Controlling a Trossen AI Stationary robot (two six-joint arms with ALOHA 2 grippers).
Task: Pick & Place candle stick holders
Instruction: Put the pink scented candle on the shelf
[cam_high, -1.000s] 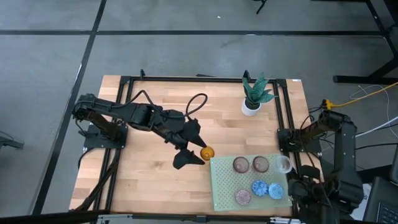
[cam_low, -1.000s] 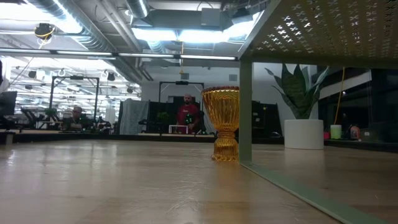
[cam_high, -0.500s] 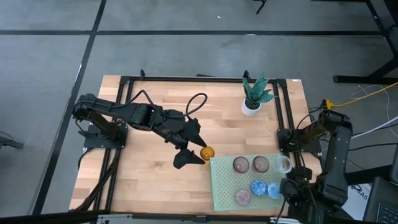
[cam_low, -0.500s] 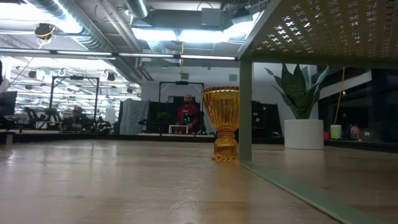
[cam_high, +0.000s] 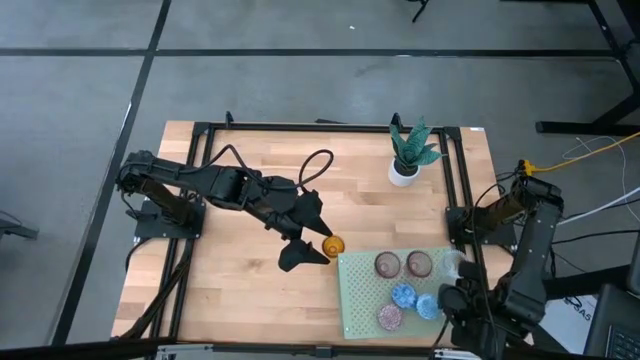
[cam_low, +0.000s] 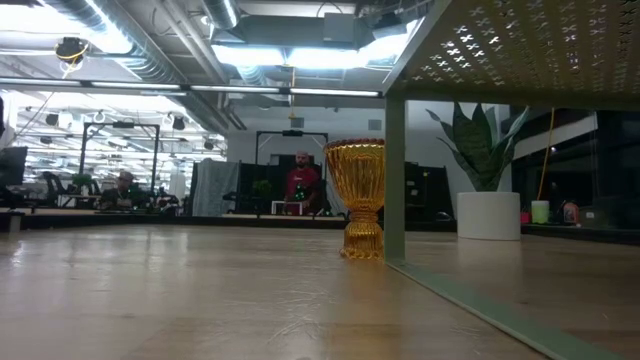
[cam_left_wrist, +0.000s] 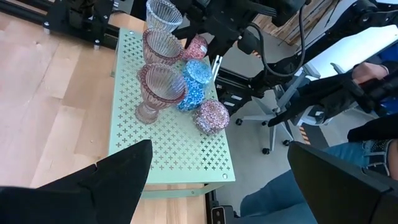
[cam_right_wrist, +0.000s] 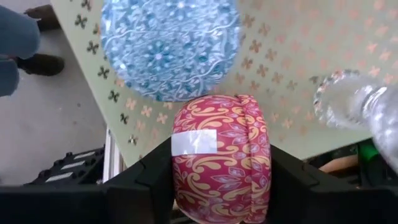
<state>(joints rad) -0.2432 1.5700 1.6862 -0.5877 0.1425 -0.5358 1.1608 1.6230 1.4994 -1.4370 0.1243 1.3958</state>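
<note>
An amber candle stick holder (cam_high: 333, 245) (cam_low: 362, 200) stands on its foot on the wood table, just left of the pale green perforated mat (cam_high: 360, 300). My left gripper (cam_high: 312, 240) (cam_left_wrist: 217, 174) is open high above the table, touching nothing. Two brownish holders (cam_high: 387, 264) (cam_high: 419, 264), a clear one (cam_high: 452, 262), two blue ones (cam_high: 403, 295) (cam_high: 428, 305) and a pink one (cam_high: 390, 317) sit on the mat. My right gripper (cam_high: 455, 300) (cam_right_wrist: 221, 180), over the mat's right near part, is shut on a red patterned holder (cam_right_wrist: 221, 155) (cam_left_wrist: 198, 46). My right gripper pinches the red patterned holder by its round sides (cam_right_wrist: 180, 168) between its two fingers, one on each side. The holder's rounded face with a white label points toward the wrist camera, close to a blue holder (cam_right_wrist: 171, 46). I cannot tell whether it rests on the mat.
A white pot with a green plant (cam_high: 405, 170) (cam_low: 488, 215) stands far right. The mat is raised on legs (cam_low: 395, 180). A black cable (cam_high: 318, 165) loops on the table. A person's legs (cam_right_wrist: 18, 37) and hand (cam_left_wrist: 373, 74) show beyond the near edge.
My right gripper has gone toward the table's left edge, over the mat's near right part. The two blue holders now sit a little farther left on the mat than before. My left arm and the amber holder have kept still.
</note>
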